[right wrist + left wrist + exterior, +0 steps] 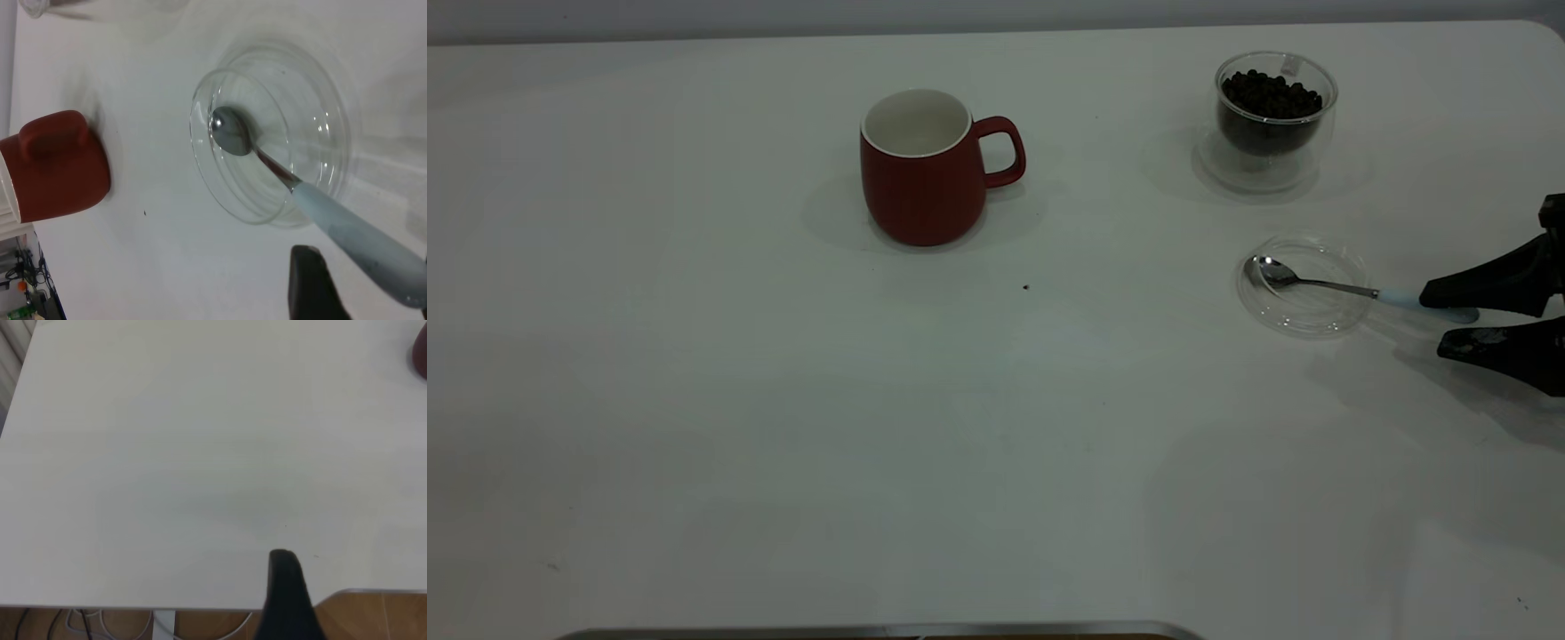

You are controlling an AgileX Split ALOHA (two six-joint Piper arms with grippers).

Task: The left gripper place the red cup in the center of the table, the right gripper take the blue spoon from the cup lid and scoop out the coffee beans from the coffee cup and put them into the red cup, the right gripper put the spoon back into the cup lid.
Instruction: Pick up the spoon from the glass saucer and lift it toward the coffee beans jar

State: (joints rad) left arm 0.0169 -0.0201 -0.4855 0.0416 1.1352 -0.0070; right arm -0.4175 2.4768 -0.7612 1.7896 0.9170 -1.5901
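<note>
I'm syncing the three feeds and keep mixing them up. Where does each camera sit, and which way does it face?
Exterior: above, facing the white table; shows the dark red ceramic mug, the clear glass cup of coffee beans and the partly open right gripper.
Left wrist: over bare table; one dark finger shows.
Right wrist: looks down on the blue-handled spoon in the glass lid.
Exterior and right wrist share spoon, lid, mug.

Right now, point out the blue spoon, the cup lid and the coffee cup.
blue spoon [1278,273]: exterior view, on its metal bowl, lying in the lid.
cup lid [1352,258]: exterior view, on its clear rim at the far right.
coffee cup [1258,173]: exterior view, on the glass wall below the beans.
</note>
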